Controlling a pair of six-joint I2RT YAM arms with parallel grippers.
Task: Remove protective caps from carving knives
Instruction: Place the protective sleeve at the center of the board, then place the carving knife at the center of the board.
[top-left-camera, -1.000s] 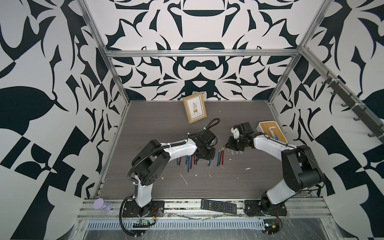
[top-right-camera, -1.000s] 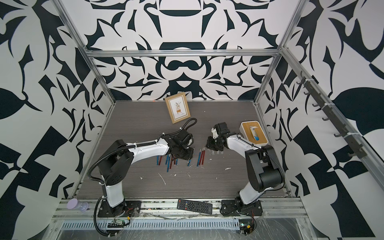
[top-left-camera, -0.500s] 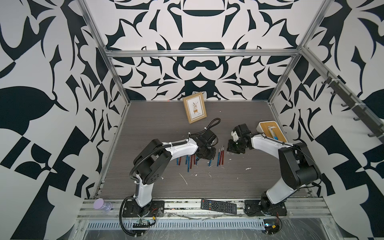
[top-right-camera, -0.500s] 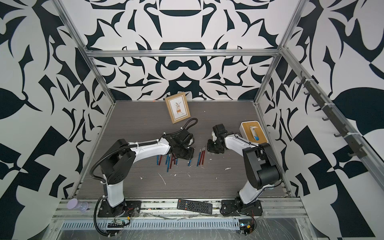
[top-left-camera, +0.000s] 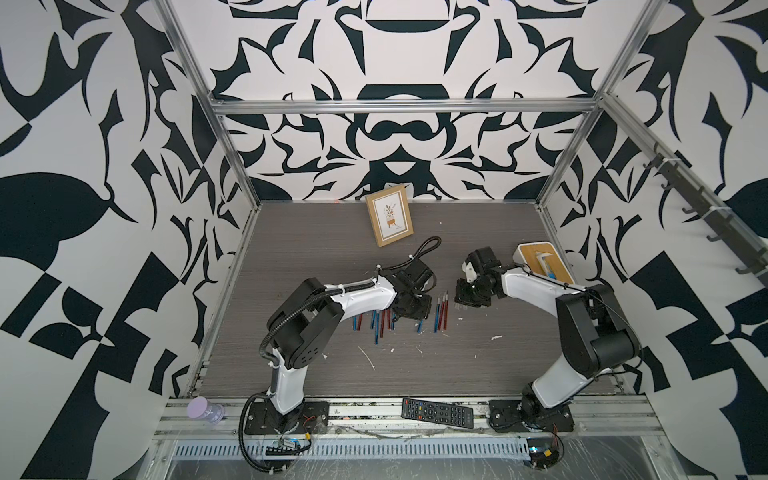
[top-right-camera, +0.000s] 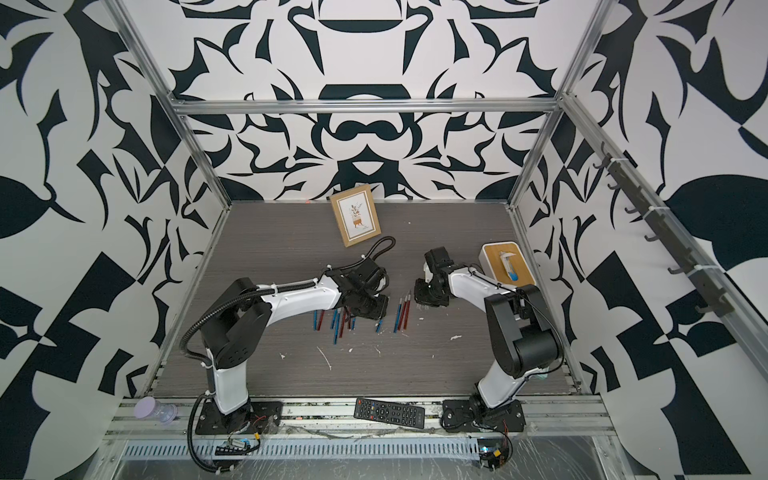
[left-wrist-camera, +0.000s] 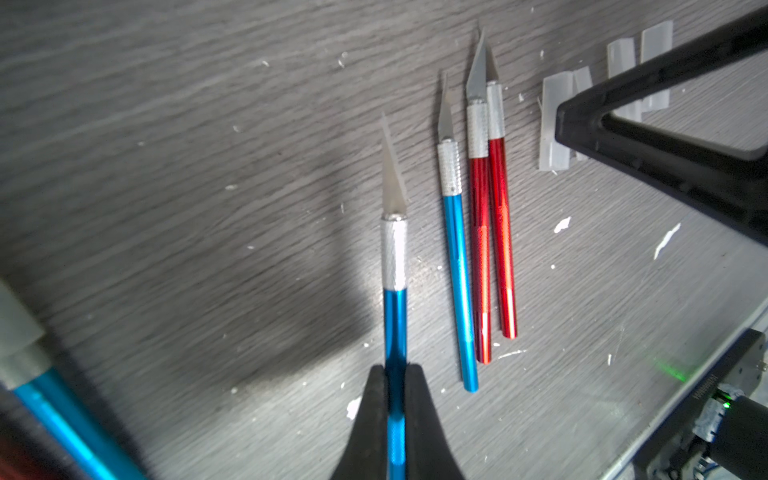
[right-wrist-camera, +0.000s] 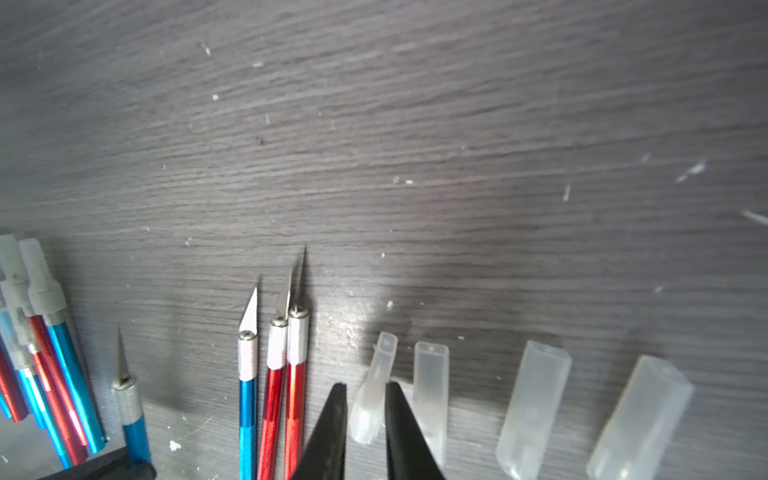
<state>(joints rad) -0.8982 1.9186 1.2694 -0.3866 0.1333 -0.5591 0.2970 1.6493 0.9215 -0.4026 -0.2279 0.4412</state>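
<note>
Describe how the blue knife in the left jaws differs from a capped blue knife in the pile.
The held knife shows a bare blade; the capped knife has its blade under a whitish cap. The held knife is clamped in the left jaws; the capped knife lies free among others. Both have blue handles and silver collars.

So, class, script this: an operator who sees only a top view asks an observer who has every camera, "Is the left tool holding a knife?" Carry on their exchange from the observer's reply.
Observer: Yes. The left tool is shut on the handle of a blue knife.
Operator: Is that one's cap off?
Observer: Yes, its blade is bare.
Operator: And what is at the right tool?
Observer: A loose cap lies between the fingers of the right tool. It is not pinched.
</note>
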